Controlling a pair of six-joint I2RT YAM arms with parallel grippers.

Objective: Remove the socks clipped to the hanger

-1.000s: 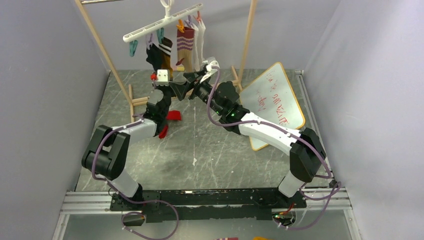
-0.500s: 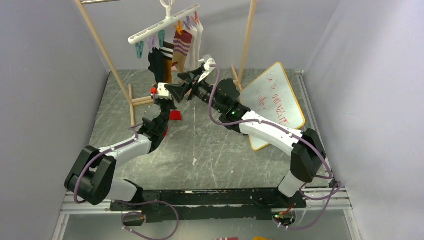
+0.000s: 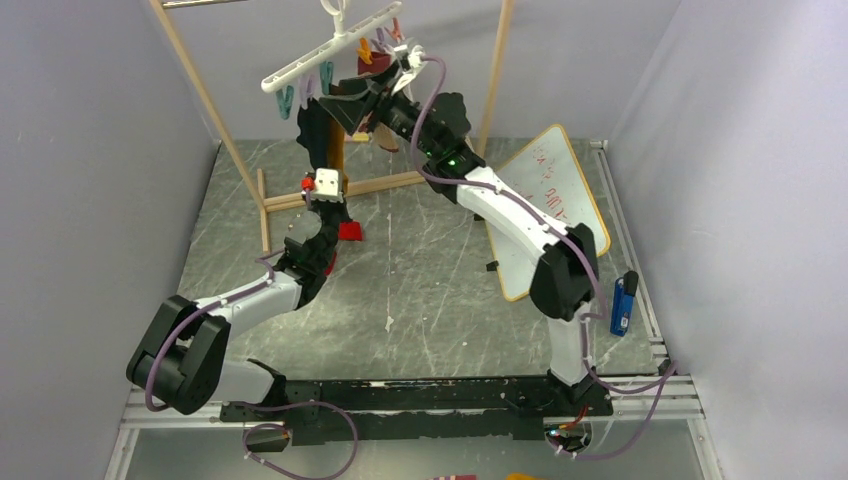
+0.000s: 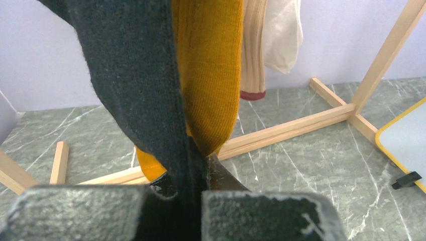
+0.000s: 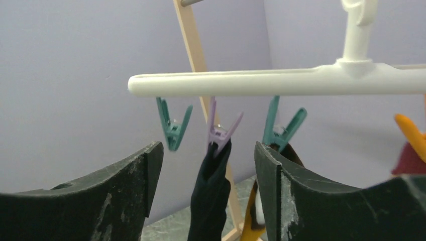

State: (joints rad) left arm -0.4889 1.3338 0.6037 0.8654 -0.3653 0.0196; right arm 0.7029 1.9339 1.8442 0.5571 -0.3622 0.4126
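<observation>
Hanger [image 3: 330,47] sits at the top of my overhead feed, tilted, its left end lower. Through the right wrist camera I see its end teal clip [image 5: 173,125] empty and the purple clip [image 5: 221,131] beside it pinching the top of the black sock [image 5: 211,193]. A second teal clip [image 5: 281,129] comes next, with a bit of mustard sock [image 5: 253,225] showing below it, and an orange clip [image 5: 411,131] pokes in at the view's right edge.

My right end effector [image 5: 207,160] is up at that row, fingers [image 5: 100,201] spread wide. On my screen the purple clip and black sock sit in the gap between them, though I cannot tell whether either finger touches.

Lower down, my left end effector [image 4: 193,213] is clamped on the black sock, the fabric running straight down into the narrow slot between its fingers [image 4: 75,216]. The mustard sock hangs against the black one just behind. To the right hang the striped sock [image 4: 253,50], cream with a maroon toe, and a white sock [image 4: 284,30], both clear of the tabletop [image 3: 430,290].

From overhead, a red sock [image 3: 348,231] lies on the tabletop beside the left arm [image 3: 248,295]. The wooden rack [image 3: 200,90] stands around the hanger, a yellow-rimmed whiteboard [image 3: 560,165] lies to the right under the right arm [image 3: 505,210], and a small blue object [image 3: 622,302] rests at the tabletop's right edge.
</observation>
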